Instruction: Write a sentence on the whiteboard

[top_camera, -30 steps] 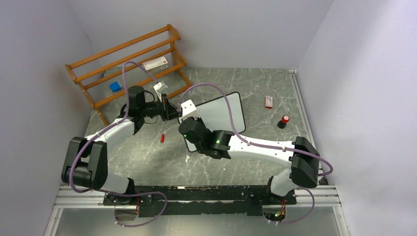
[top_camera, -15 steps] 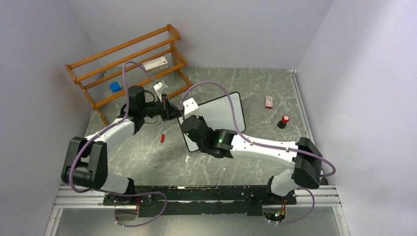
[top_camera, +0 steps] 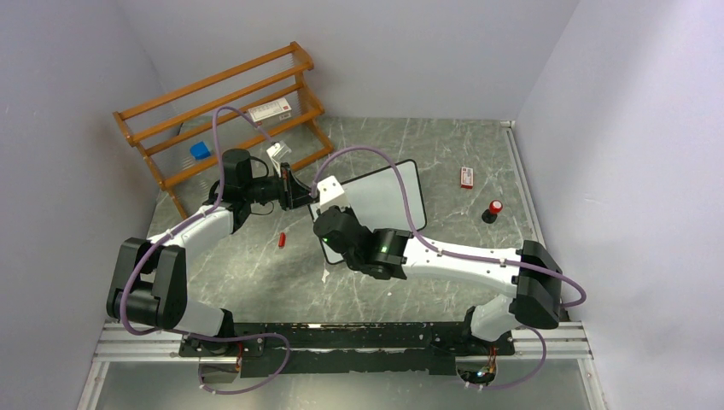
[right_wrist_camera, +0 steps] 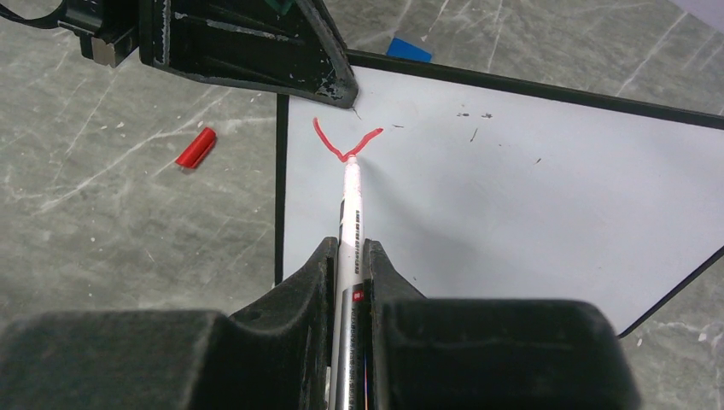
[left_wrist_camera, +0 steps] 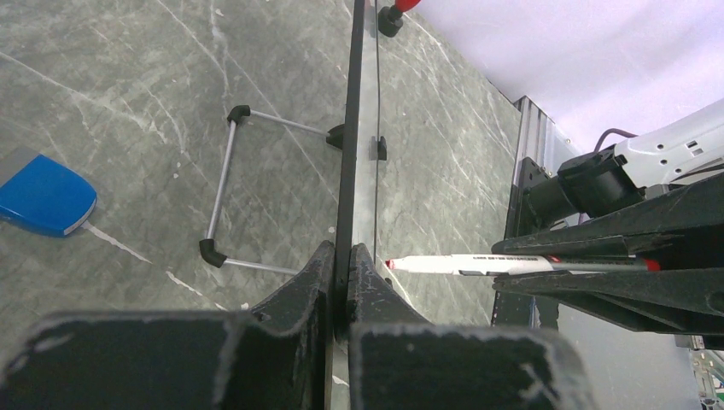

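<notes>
Whiteboard (top_camera: 388,192): stands propped mid-tabletop (top_camera: 256,273), long axis running left to right, face toward the near side.
Left fingers (left_wrist_camera: 341,260): clamped on the board's black frame at its left edge, near the top corner.
Right fingers (right_wrist_camera: 350,252): clamped on a red marker (right_wrist_camera: 350,201), its barrel pointing far toward the board.
Sentence (right_wrist_camera: 346,143): only a red V, just right of the left fingers; the marker tip sits at its lower point.
Key relation: blank board lies below and right of the tip. I judge a downward stem comes next, with the lettering then running right.
Writing: the barrel print is too small to read.
Cap (right_wrist_camera: 195,147): on the tabletop, left of the board.
</notes>
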Tool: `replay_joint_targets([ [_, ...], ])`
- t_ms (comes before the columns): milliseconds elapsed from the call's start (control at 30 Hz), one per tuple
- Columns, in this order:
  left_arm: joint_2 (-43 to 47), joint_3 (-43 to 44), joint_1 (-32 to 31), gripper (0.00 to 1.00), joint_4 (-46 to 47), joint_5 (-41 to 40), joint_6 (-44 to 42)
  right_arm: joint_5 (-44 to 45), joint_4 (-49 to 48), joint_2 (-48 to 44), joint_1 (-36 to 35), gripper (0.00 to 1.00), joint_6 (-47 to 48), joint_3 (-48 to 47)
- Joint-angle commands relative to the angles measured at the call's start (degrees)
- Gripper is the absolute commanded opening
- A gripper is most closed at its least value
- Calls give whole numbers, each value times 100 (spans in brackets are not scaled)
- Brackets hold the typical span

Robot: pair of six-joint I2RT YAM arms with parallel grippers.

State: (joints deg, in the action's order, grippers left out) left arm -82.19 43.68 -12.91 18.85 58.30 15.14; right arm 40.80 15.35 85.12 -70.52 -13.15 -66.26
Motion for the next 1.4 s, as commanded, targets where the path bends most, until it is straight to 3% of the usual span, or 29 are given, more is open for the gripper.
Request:
replay_joint_targets([
  [0, -122, 9, -54, 5, -347, -146, -287, 34, 39, 63, -22, 0, -138, -3],
  [1367, -173, 4, -56, 5, -294, -82, -249, 218, -198, 411, -22, 0, -117, -80],
])
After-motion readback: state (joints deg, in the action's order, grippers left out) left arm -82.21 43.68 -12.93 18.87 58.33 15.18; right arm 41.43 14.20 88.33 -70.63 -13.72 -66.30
